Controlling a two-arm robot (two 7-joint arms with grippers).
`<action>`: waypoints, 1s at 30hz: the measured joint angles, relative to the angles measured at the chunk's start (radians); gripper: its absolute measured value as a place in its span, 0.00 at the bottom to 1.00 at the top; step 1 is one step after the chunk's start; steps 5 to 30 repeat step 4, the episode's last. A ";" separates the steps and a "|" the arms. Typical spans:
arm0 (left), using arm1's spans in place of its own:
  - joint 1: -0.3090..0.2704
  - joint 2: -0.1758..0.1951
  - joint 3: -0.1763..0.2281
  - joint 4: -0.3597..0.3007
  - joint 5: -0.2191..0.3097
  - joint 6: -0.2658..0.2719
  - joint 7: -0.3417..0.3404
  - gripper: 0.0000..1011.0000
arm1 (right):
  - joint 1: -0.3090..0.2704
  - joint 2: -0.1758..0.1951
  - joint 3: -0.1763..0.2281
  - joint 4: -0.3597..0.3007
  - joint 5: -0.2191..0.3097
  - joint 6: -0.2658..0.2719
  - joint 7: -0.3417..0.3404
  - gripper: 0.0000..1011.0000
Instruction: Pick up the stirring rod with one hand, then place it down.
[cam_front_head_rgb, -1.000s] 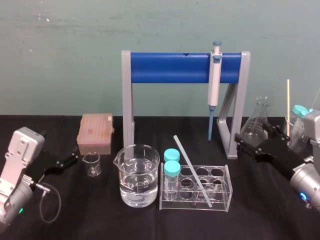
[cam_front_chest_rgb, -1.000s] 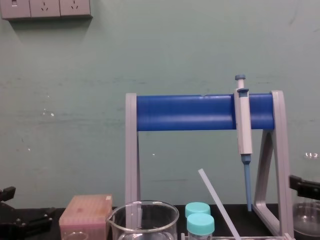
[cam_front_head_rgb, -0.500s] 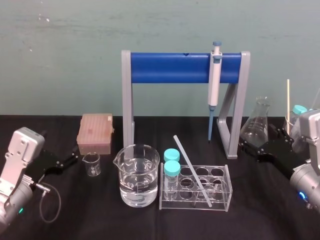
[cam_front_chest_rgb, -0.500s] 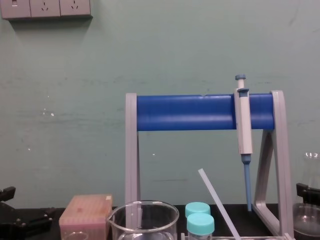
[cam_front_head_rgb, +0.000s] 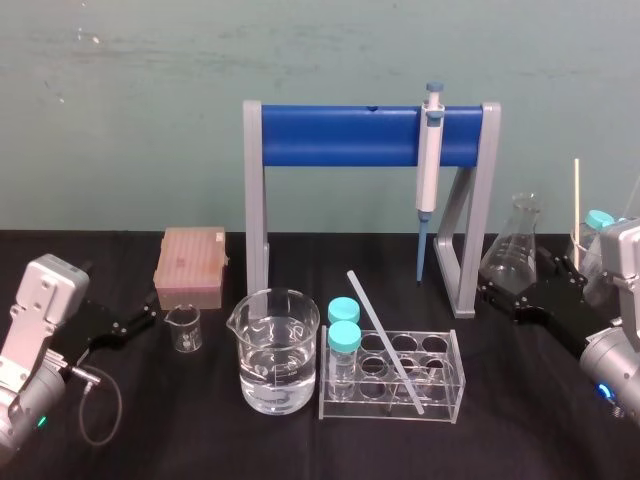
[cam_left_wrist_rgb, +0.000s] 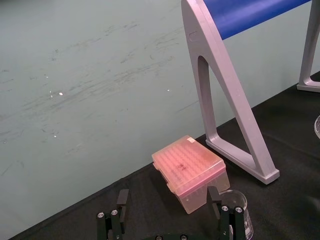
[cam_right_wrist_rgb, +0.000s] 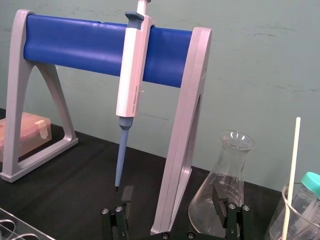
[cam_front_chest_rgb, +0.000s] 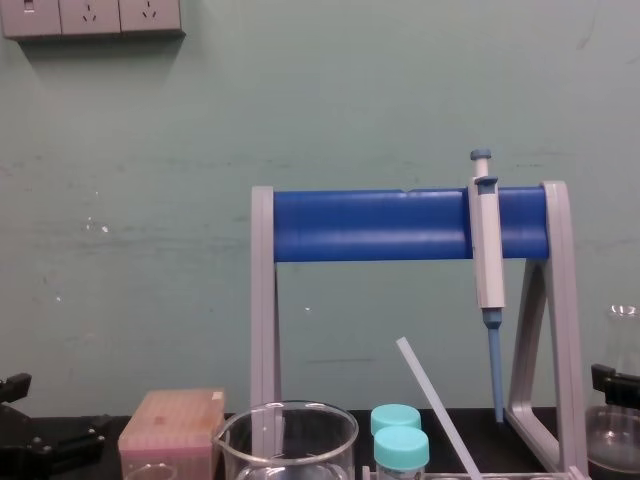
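The stirring rod (cam_front_head_rgb: 384, 336) is a thin translucent white stick leaning tilted in the clear test tube rack (cam_front_head_rgb: 452, 372), its top pointing up and left; its upper end shows in the chest view (cam_front_chest_rgb: 432, 402). My right gripper (cam_front_head_rgb: 503, 295) hovers open and empty at the right, by the foot of the pipette stand, well right of the rod. Its fingers (cam_right_wrist_rgb: 124, 198) stand wide apart in the right wrist view. My left gripper (cam_front_head_rgb: 138, 320) rests open at the far left near the pink tip box (cam_front_head_rgb: 190, 266), its fingers (cam_left_wrist_rgb: 122, 199) apart.
A grey-and-blue pipette (cam_front_head_rgb: 430, 170) hangs on the blue-bar stand (cam_front_head_rgb: 340, 137). A large beaker of water (cam_front_head_rgb: 277, 350) and two teal-capped tubes (cam_front_head_rgb: 343, 335) sit left of the rod. A small beaker (cam_front_head_rgb: 184, 328), a conical flask (cam_front_head_rgb: 515, 245) and a jar with a thin stick (cam_front_head_rgb: 576, 212) stand around.
My right gripper has barely moved, only a touch toward the right. The rod and the left arm have not moved.
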 joint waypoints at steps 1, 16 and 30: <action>0.000 0.000 0.000 0.000 0.000 0.000 0.000 0.99 | 0.000 0.000 0.000 0.000 0.000 0.000 0.000 0.99; 0.000 0.000 0.000 0.000 0.000 0.000 0.000 0.99 | 0.000 0.000 0.000 0.000 0.000 -0.001 0.001 0.99; 0.000 0.000 0.000 0.000 0.000 0.000 0.000 0.99 | 0.000 0.000 0.000 0.000 0.000 -0.001 0.001 0.99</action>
